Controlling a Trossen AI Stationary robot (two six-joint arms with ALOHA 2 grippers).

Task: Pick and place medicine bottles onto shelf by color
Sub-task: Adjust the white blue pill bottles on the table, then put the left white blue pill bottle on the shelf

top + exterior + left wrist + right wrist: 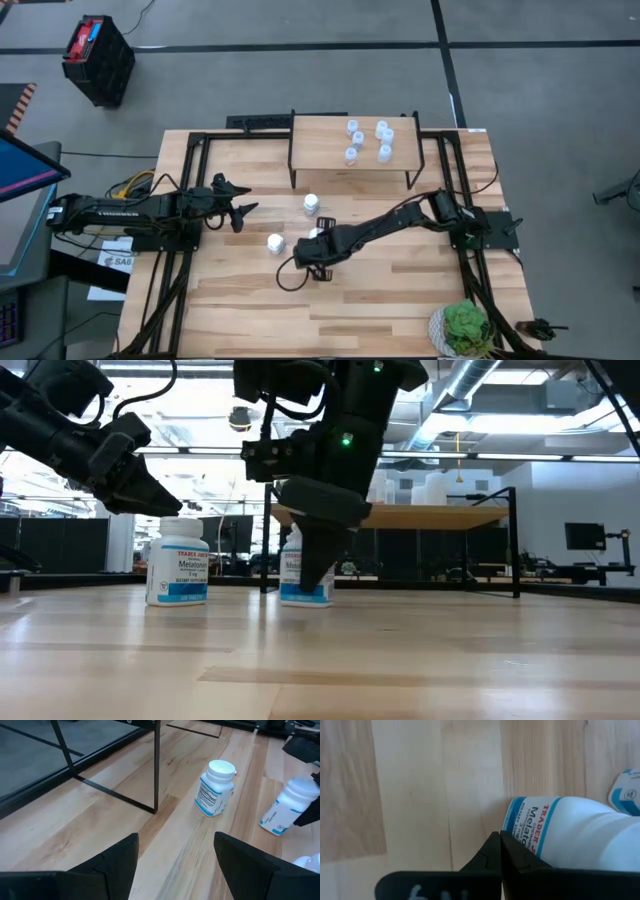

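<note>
right gripper (314,240) low on the table, fingertips pressed together with nothing between; just beside it a white melatonin bottle (580,832) | light, rigid, slick plastic; grasp mid-body | shelf (320,135) beyond | left gripper (243,207) spread, waiting

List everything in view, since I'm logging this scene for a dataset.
white bottles: three, white, on the table in front of the shelf
small bottles: six, pale blue, on the shelf's right half
shelf: one, light wood with black legs, far edge of the table
plant: one, green, near right table corner
crate: one, black and red, on the floor
left gripper: open, left of the bottles
right gripper: shut, beside a white bottle
</note>
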